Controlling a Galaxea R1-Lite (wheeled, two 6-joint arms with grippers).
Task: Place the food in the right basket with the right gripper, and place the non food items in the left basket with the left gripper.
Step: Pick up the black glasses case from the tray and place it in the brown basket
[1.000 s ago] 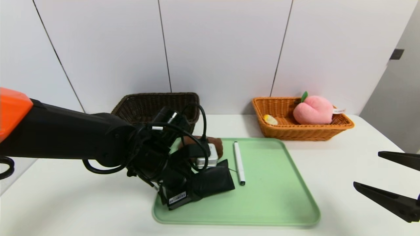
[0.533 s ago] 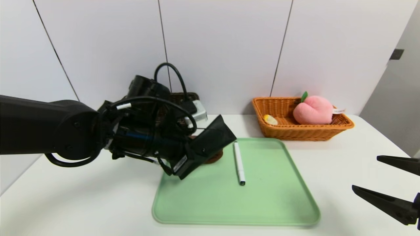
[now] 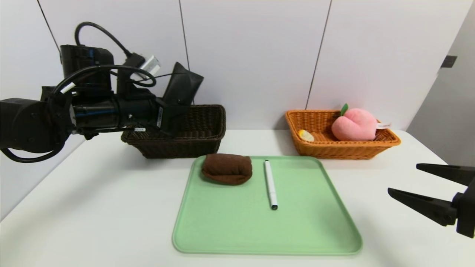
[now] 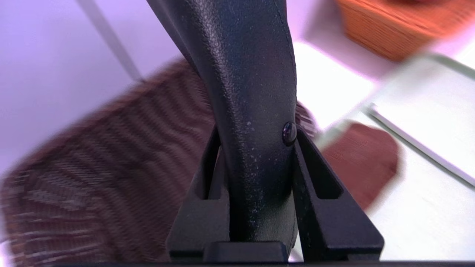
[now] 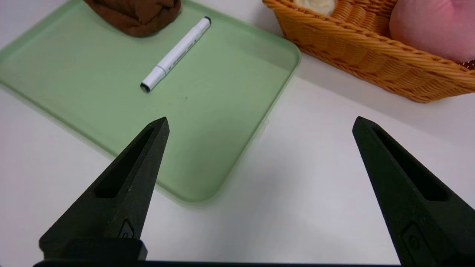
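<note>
The left gripper (image 3: 169,107) clamps the black pouch (image 3: 182,88) tight, holding it up above the dark basket (image 3: 193,137). The right gripper (image 3: 426,189) hangs wide apart and empty, right of the tray (image 3: 315,230).

Even, bright overhead light; soft shadows under the tray (image 3: 334,207) and baskets. Left wrist view carries a purple tint and motion blur across the dark basket (image 4: 92,178). Right wrist view is mostly sharp.
</note>
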